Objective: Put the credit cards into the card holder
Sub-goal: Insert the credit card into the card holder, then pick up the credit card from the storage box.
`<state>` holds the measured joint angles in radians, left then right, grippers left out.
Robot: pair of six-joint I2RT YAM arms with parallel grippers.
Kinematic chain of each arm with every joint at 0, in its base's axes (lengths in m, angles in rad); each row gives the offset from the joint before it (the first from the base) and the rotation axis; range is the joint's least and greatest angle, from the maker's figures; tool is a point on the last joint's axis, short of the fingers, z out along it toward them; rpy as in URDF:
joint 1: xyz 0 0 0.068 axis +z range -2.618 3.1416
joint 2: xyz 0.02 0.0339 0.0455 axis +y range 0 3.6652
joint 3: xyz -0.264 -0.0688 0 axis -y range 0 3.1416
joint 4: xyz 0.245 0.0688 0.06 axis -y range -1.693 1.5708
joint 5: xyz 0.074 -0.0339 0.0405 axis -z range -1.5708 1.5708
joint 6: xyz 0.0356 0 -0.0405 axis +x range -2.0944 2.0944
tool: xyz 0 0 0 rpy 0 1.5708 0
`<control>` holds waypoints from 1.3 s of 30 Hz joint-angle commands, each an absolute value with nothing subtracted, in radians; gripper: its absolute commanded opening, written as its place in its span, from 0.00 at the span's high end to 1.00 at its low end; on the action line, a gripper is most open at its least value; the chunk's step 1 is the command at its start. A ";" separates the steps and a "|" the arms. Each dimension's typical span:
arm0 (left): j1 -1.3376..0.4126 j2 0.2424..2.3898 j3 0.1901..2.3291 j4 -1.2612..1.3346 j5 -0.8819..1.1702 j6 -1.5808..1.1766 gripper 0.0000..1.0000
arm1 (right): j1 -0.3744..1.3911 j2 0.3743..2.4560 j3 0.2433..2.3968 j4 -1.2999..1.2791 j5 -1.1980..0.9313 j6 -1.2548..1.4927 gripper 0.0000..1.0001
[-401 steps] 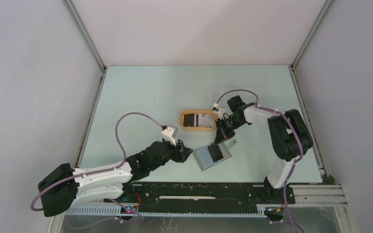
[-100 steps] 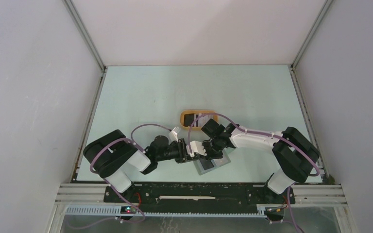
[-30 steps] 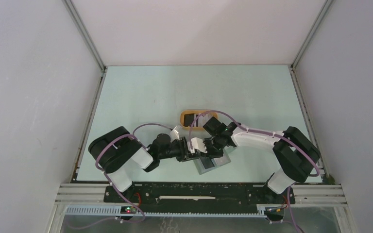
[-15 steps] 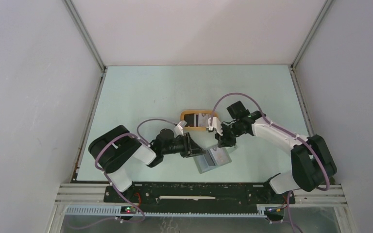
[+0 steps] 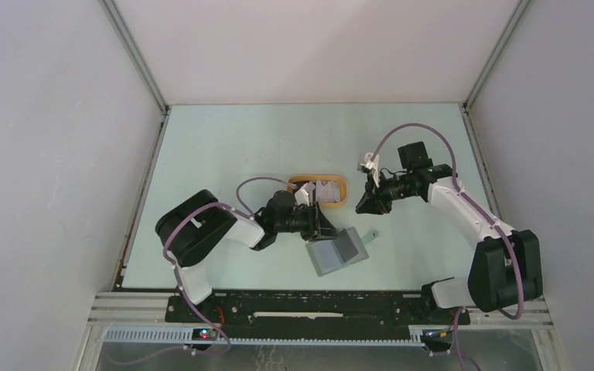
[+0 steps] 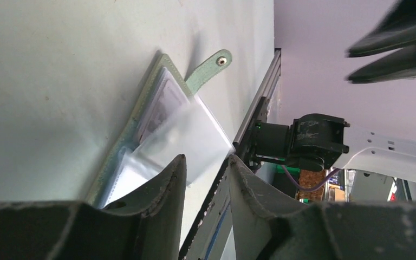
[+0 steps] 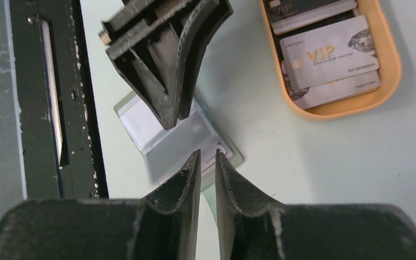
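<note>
Top external view showed the card holder [image 5: 338, 251] lying open on the tabletop [image 5: 240, 147], just nearer than the orange tray [image 5: 345, 195] holding the credit cards [image 7: 330, 51]. The left claw [image 6: 206, 162] hung beside its clear sleeve [image 6: 195, 135], narrowly parted and empty. The right claw [image 7: 207, 157], showing a slim empty gap, hovered right of the tray.

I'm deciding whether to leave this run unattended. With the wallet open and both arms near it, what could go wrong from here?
1. The card holder's clear sleeve stands lifted and appears ungripped; it could flop shut before a card arrives.
2. The credit cards lie overlapped in the orange tray; the right gripper might drag two at once.
3. The left gripper hovers right by the holder, so the arms could collide there.
</note>
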<state>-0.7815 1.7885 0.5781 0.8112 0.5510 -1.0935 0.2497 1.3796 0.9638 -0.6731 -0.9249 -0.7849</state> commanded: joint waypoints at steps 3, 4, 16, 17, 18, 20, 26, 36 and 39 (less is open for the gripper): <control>-0.789 1.793 0.646 0.747 0.572 -1.034 0.60 | 0.221 1.333 1.038 -0.721 -0.989 -0.766 0.76; -0.789 1.780 0.653 0.725 0.566 -1.015 0.60 | 0.220 1.332 1.050 -0.726 -0.983 -0.760 0.76; -0.688 1.306 0.714 0.091 0.215 -0.534 0.55 | 0.260 1.531 1.387 -0.960 -1.044 -0.604 0.73; -0.670 1.284 0.713 0.079 0.196 -0.518 0.53 | 0.270 1.555 1.396 -0.939 -1.039 -0.555 0.74; -0.652 1.267 0.714 0.074 0.184 -0.508 0.50 | 0.279 1.573 1.393 -0.900 -1.026 -0.480 0.75; -0.614 1.260 0.724 0.074 0.175 -0.512 0.44 | 0.295 1.607 1.390 -0.813 -0.975 -0.362 0.76; -0.517 1.353 0.828 0.029 0.217 -0.571 0.34 | 0.324 1.734 1.437 -0.681 -0.804 -0.114 0.74; -0.515 1.501 0.902 0.170 0.296 -0.605 0.37 | 0.395 1.923 1.561 -0.618 -0.550 0.069 0.65; -0.515 1.557 0.913 0.217 0.319 -0.638 0.39 | 0.404 1.948 1.550 -0.581 -0.497 0.146 0.64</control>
<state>-0.5133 1.4986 0.8555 0.1196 0.2665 -0.5999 0.3893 1.9244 1.5257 -0.6418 -0.6209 0.0059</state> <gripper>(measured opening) 0.622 0.357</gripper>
